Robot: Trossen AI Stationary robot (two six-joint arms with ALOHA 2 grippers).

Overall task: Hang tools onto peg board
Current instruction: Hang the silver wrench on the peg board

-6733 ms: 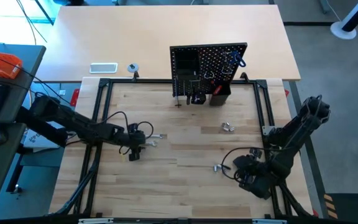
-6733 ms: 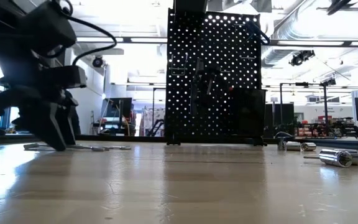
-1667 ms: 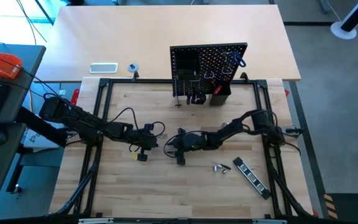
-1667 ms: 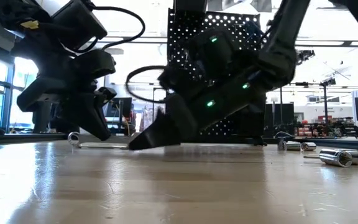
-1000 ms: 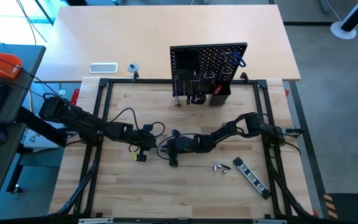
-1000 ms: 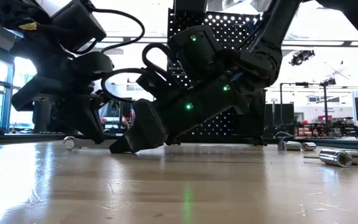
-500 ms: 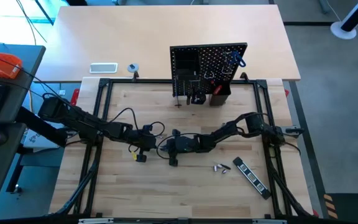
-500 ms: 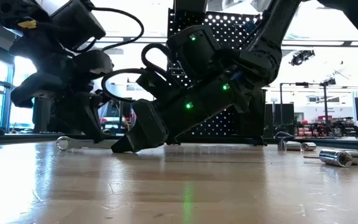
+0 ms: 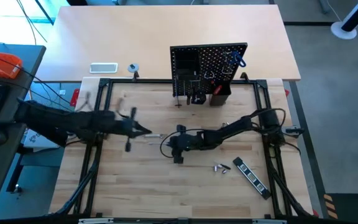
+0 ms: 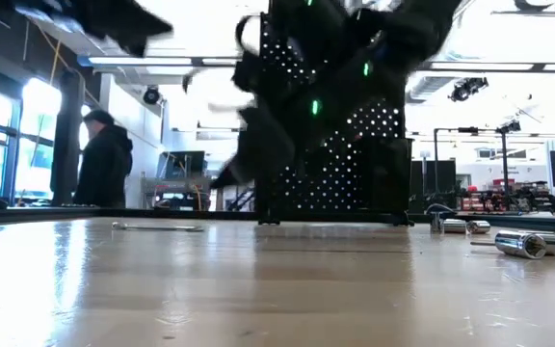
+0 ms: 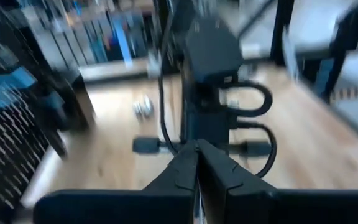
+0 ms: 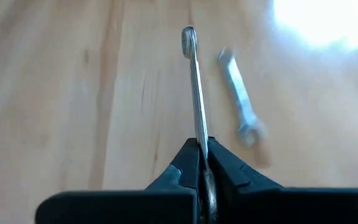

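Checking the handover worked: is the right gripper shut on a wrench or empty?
Shut on a wrench. In the right wrist view the right gripper pinches a silver wrench that sticks out above the table.

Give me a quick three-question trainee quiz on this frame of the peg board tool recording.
1. True or false: the right gripper is shut on a silver wrench.
2. Where is the black striped bar?
A. hanging on the peg board
B. lying on the table, on the right arm's side
C. in the left gripper
3. Besides the held tool, what lies on the table in the right wrist view?

Key: 1 true. 2 B. 3 a second wrench.
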